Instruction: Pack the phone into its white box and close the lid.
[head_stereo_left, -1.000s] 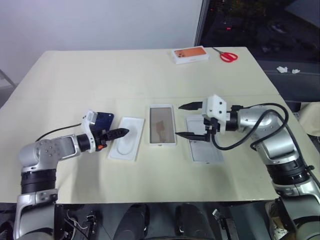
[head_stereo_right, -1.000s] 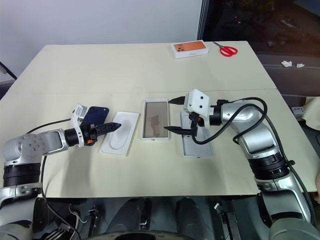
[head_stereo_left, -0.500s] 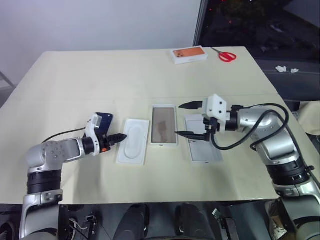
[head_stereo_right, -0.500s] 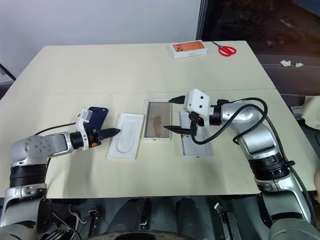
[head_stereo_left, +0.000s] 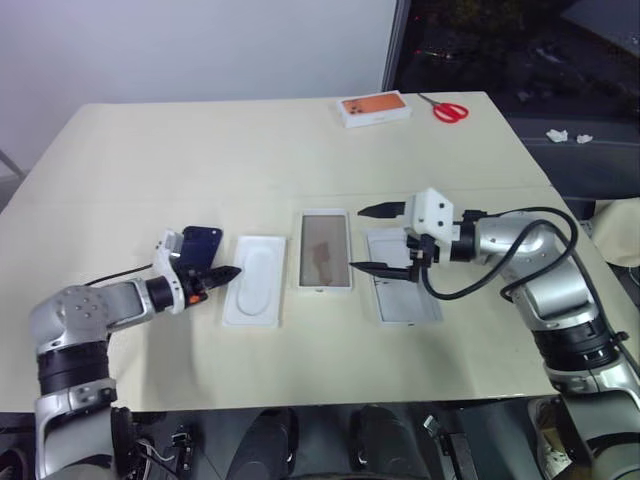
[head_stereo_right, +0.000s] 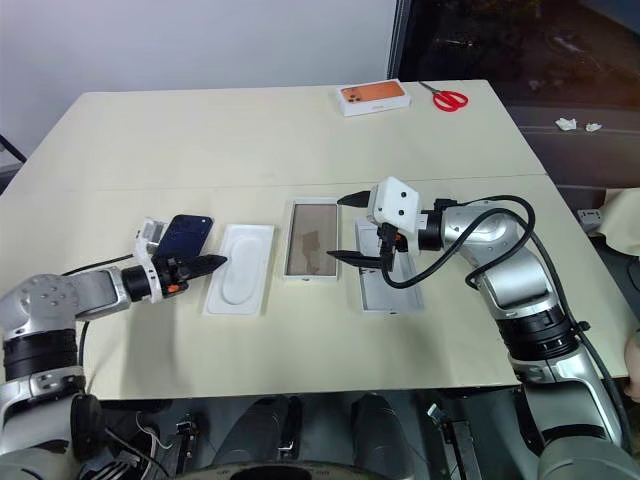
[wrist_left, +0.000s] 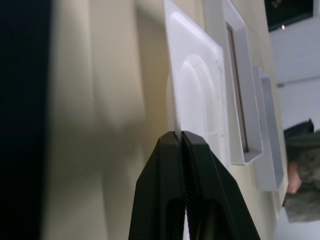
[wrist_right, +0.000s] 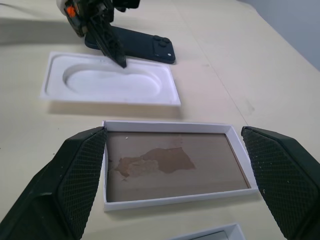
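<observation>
A cream table (head_stereo_left: 300, 130) is being viewed from above, with four items laid in a row across its near half. The phone (head_stereo_right: 185, 236) is lying flat at the far left of the row, just to the left of a white moulded insert (head_stereo_left: 254, 279) with an oval recess. To the right of the insert, the white box (head_stereo_left: 325, 248) is lying open, its floor showing brown and scuffed. Right of that, the lid (head_stereo_left: 402, 290) is lying inside-up and is partly covered by the right arm.

The left gripper (head_stereo_left: 222, 274) is being held low at the insert's near-left edge, beside the phone; its fingers are pressed together, and in the left wrist view the tips are meeting at the insert's edge. Whether that edge is pinched cannot be told. The right gripper (head_stereo_left: 378, 239) is being held above the gap between box and lid, its fingers spread wide and nothing between them.

The packing step is judged as not yet begun: the phone is outside the box and the lid is off. The step in hand appears to be the handling or clearing of the insert. The next move is judged to require the left fingers to be kept shut at the insert's edge, which must then be lifted and tipped toward the phone. An orange-topped box (head_stereo_left: 375, 108) and red scissors (head_stereo_left: 449, 108) are lying at the far edge.
</observation>
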